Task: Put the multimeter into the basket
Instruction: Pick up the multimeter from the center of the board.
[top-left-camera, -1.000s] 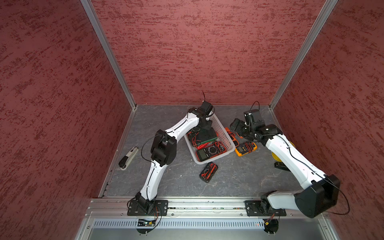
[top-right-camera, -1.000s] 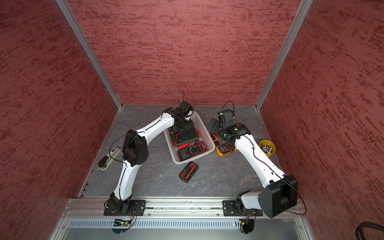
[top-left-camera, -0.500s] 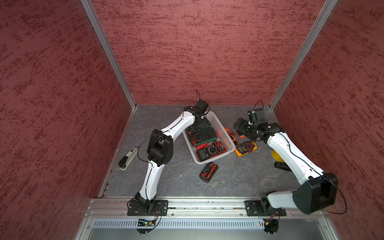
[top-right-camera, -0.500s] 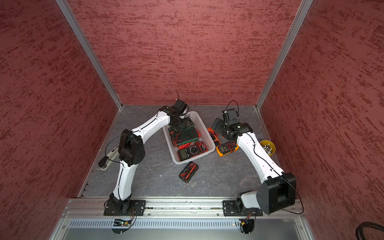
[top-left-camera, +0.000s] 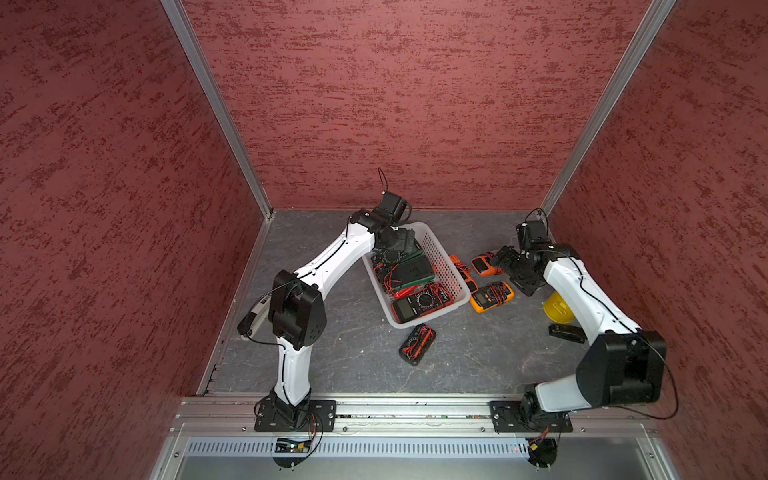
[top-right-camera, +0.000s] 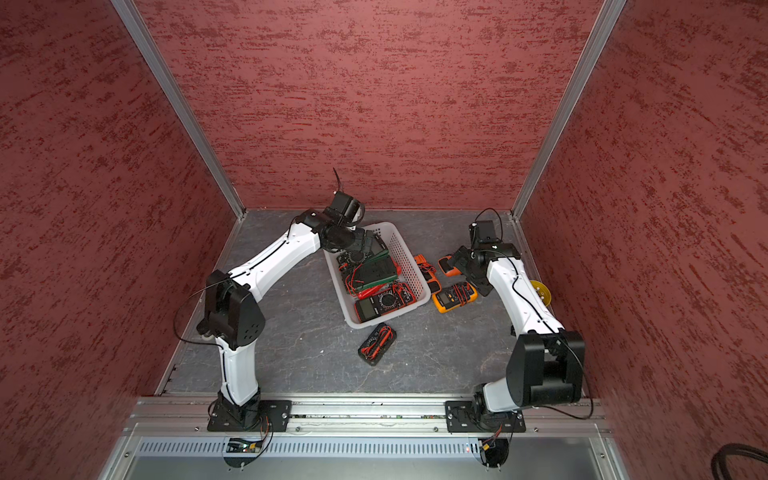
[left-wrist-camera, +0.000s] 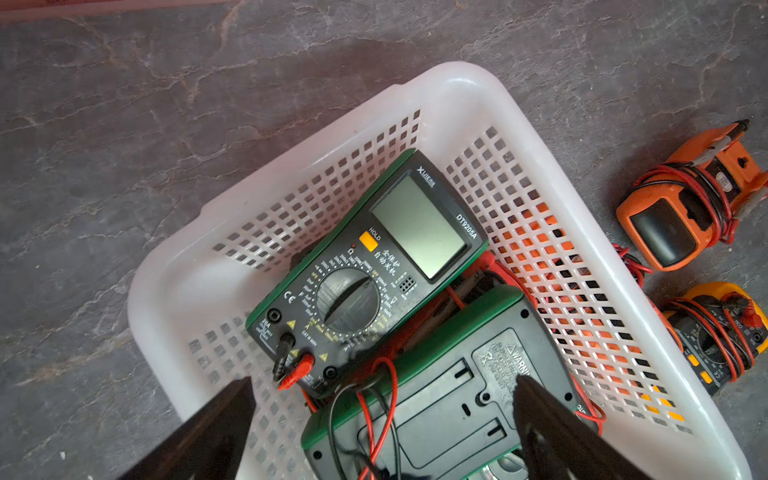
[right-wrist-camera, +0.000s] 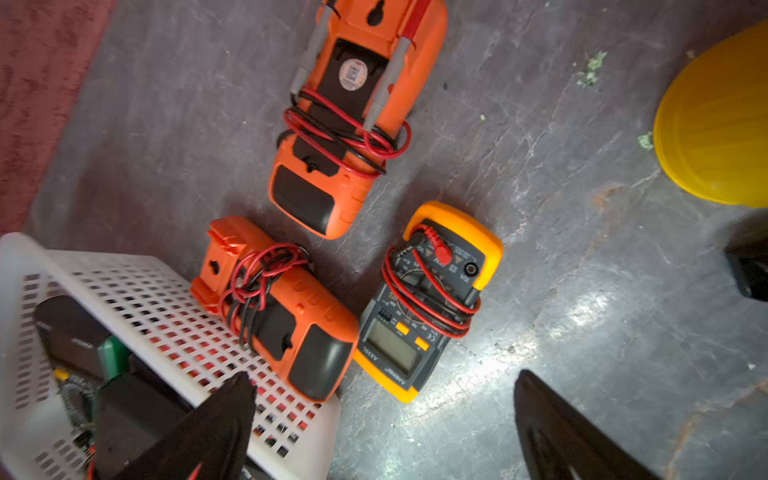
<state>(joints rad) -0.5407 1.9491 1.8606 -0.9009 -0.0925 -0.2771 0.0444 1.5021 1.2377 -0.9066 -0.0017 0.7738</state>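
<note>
Basket (top-left-camera: 449, 270), white and perforated, holds the green-edged multimeter (left-wrist-camera: 365, 266) face up at its twelve o'clock end under my left gripper (left-wrist-camera: 382, 380), jaws spread wide and empty, while my right gripper (right-wrist-camera: 382, 374), equally spread and empty, hangs over orange meters (right-wrist-camera: 345, 124) at the basket's three o'clock.

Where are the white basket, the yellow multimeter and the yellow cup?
White basket (left-wrist-camera: 461, 81): left wrist view, its corner rim.
Yellow multimeter (right-wrist-camera: 428, 301): right wrist view, middle of its face.
Yellow cup (right-wrist-camera: 715, 120): right wrist view, its ribbed side.
</note>
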